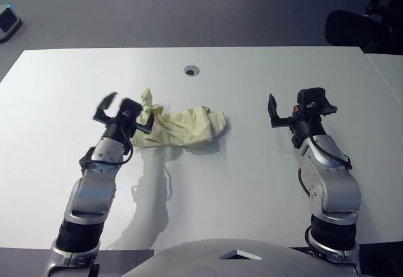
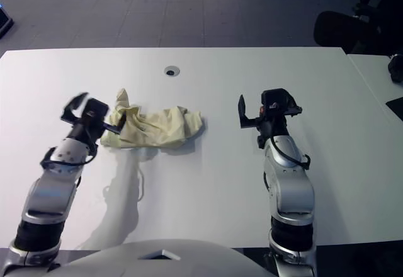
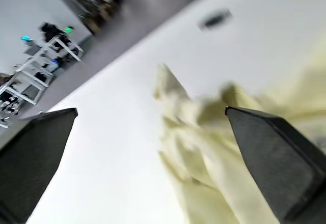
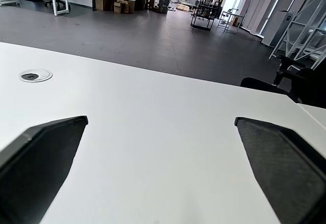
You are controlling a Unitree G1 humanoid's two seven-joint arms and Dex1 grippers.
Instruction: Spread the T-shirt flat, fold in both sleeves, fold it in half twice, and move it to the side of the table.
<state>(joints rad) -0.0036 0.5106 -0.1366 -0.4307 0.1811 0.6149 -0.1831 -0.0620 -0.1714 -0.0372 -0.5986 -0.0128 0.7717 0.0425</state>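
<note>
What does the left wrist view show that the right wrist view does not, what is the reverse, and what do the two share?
Left wrist view, not the right: the crumpled pale yellow T-shirt, lying unspread beside the left hand. Right wrist view, not the left: the right hand and a dark chair past the table's far edge. Both: the white table, its round cable hole, and a hand with its two fingers wide apart, holding nothing.
</note>
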